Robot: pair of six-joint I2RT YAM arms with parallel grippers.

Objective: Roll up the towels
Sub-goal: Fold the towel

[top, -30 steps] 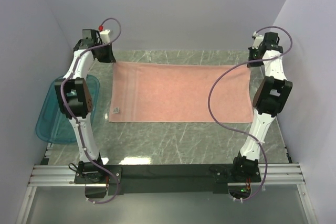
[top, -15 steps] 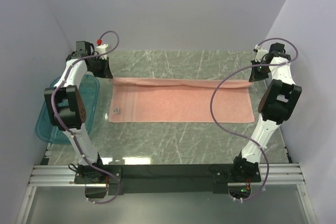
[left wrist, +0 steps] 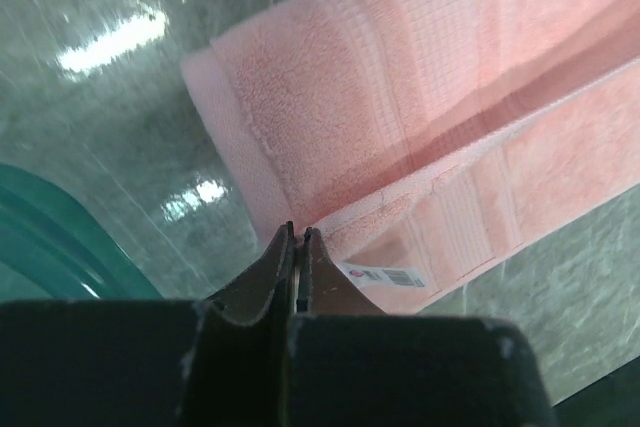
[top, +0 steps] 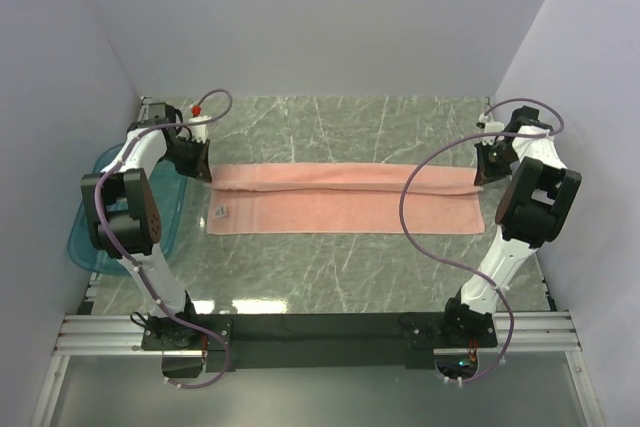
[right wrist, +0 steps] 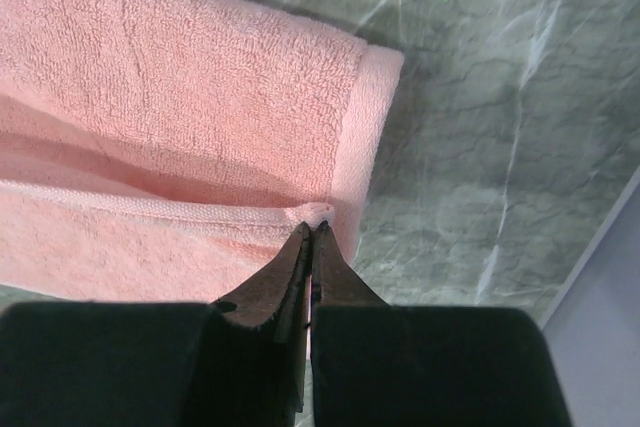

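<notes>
Salmon-pink terry cloth is spread lengthwise across the middle of the counter, between the two arms: this is the towel, and its far strip is doubled over toward the near side, so that a long soft fold runs from end to end. The near part is laid flat in a single layer, with the white label at its left near corner. The left jaws are clenched on the hem at the left end of the turned-over layer, and the right jaws are clenched on a small nub of hem at the right end; both pinches are seen close up in the wrist views. A teal tray is set at the left edge, apart from the towel and not involved. The first turn of the roll is judged to be in hand, started from the long far edge, with most of the cloth not yet taken up. For the next move, both corners would need to be carried toward the near edge at an equal pace and kept low, so that the turn is laid tight and the ends are not skewed. A release and a fresh grip on the fold are likely to be called for before further turns can be made.
</notes>
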